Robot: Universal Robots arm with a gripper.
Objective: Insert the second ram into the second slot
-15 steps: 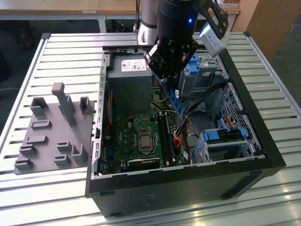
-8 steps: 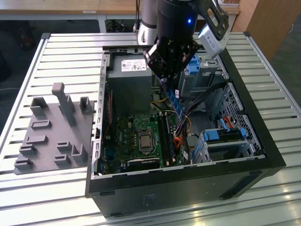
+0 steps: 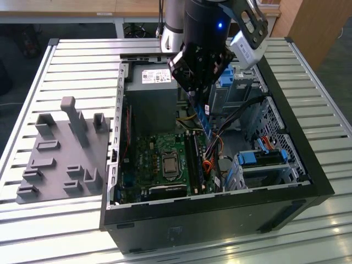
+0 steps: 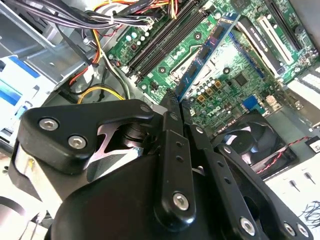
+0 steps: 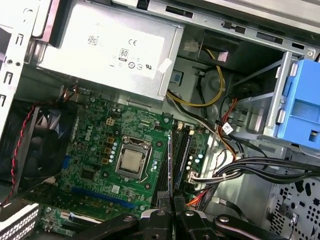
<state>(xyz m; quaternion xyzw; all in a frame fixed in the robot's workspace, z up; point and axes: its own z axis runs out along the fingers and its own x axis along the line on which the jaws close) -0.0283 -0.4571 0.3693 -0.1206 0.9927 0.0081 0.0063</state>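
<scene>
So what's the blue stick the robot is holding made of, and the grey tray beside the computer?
The second ram, pinched in the gripper, looks like rigid circuit board: thin, flat, dark blue, with small dark chips on it. The grey tray looks like matte plastic, maybe printed: even dull grey, blocky posts, no shine. That part is a guess.

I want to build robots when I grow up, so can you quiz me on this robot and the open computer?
1. True or false: the gripper is shut on the second ram.
2. What stands at the exterior view's left of the computer case? A) a grey fixture B) a keyboard C) a mug
3. Fill in: the second ram hangs over the green ____, not yet plugged in.
Key: 1 true; 2 A; 3 motherboard.
</scene>
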